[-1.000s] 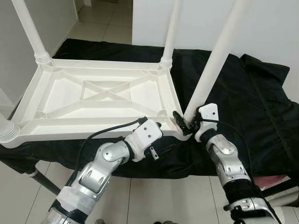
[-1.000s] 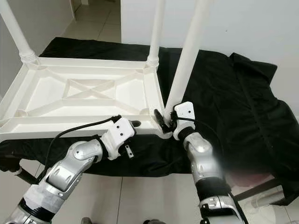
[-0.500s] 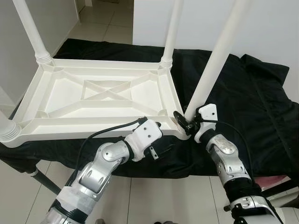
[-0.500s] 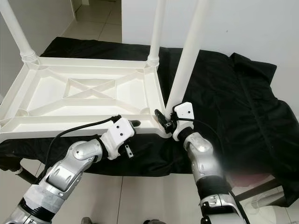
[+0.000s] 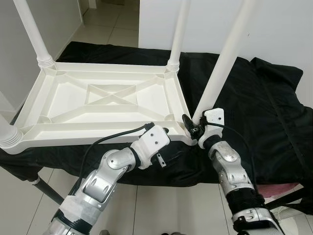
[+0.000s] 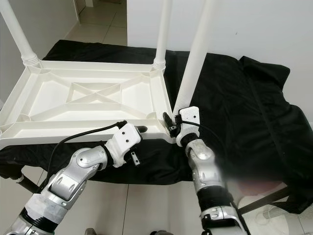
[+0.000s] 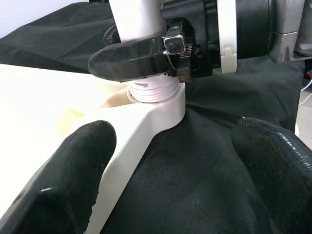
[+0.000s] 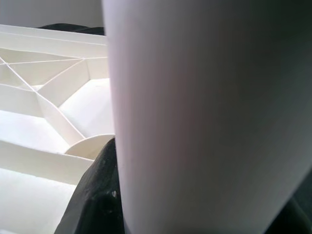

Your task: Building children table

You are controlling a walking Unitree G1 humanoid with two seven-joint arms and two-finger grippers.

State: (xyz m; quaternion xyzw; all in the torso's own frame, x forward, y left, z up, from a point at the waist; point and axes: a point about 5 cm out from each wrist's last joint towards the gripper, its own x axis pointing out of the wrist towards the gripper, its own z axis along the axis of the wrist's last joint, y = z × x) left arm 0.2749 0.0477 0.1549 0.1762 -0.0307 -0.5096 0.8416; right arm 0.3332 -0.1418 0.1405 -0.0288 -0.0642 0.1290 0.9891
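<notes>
Black cloth (image 5: 254,103) covers low stand; pale tiled floor (image 5: 112,29) and white walls beyond. Table (image 5: 105,103) lies upside-down on cloth, three legs up at other corners. Right gripper (image 5: 194,128) clamped round base of fourth leg (image 5: 222,63) at table's near right corner, leg tilted. Left gripper (image 7: 175,161) beside same corner, fingers (image 7: 73,170) spread, one over rim, holding nothing. Black cable (image 5: 115,136) crosses table's near edge.

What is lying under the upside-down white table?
A black cloth lies under the white table, covering the surface it rests on. What that cloth covers is hidden; a dark leg shows below.
</notes>
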